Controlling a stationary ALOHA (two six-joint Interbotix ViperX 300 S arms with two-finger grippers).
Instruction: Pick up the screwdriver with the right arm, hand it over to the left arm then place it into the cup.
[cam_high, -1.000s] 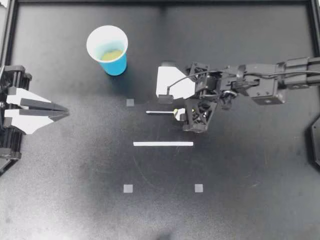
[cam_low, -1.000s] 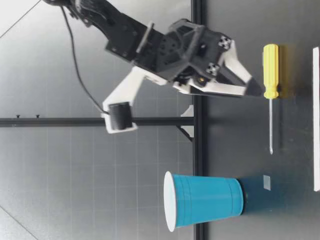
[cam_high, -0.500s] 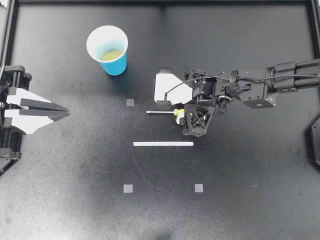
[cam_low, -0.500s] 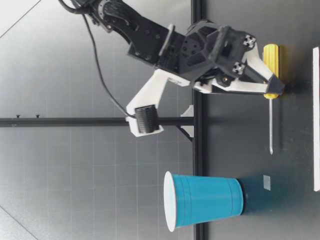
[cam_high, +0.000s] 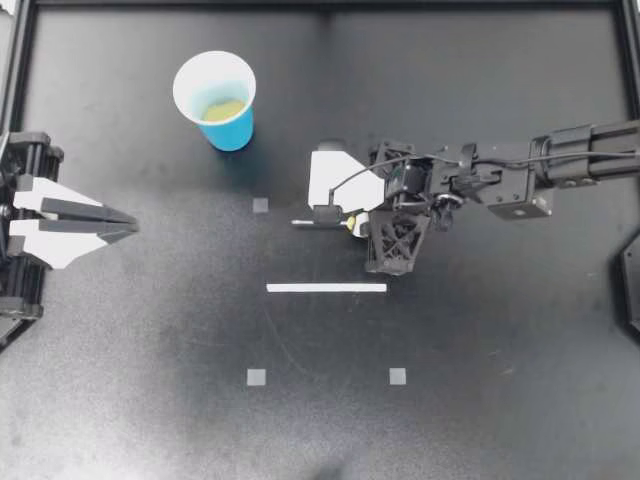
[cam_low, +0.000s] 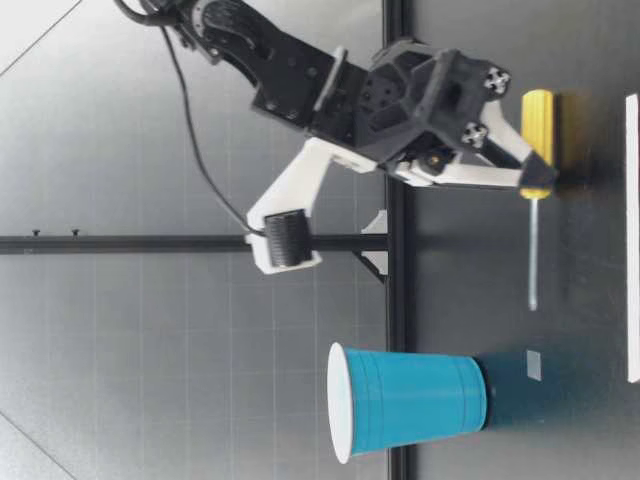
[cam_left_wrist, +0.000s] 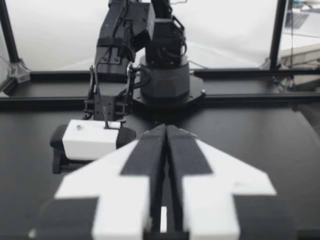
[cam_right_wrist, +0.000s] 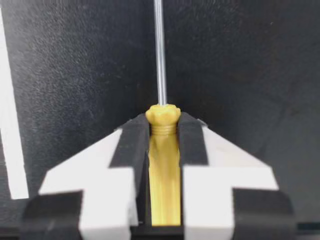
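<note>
- The screwdriver (cam_high: 351, 224) lies just right of the frame's middle in the top view. Its thin shaft points toward the left edge, and most of the yellow handle is hidden under my arm.
- In the right wrist view the handle (cam_right_wrist: 164, 165) sits between the two fingers (cam_right_wrist: 129, 145), touched from both sides, with the shaft running straight ahead of them.
- The right gripper (cam_high: 362, 226) is therefore clamped on the handle, and its arm reaches in from the right edge of the top view.
- In the low view the screwdriver (cam_low: 538, 120) lies level with the table, with the right gripper (cam_low: 530, 180) coming down on the shaft end of the handle. I cannot tell whether the tool rests on the surface or hangs just clear of it.
- A white strip (cam_high: 326, 288) lies on the table (cam_high: 480, 380) just below the gripper in the top view.
- The blue cup (cam_high: 232, 128) stands upright in the upper left of the top view, well apart from the screwdriver. In the low view the cup (cam_low: 410, 400) also stands upright.
- The left gripper (cam_high: 130, 222) waits at the left edge of the top view, far from the tool. In the left wrist view its fingers (cam_left_wrist: 150, 155) are pressed together on nothing.
</note>
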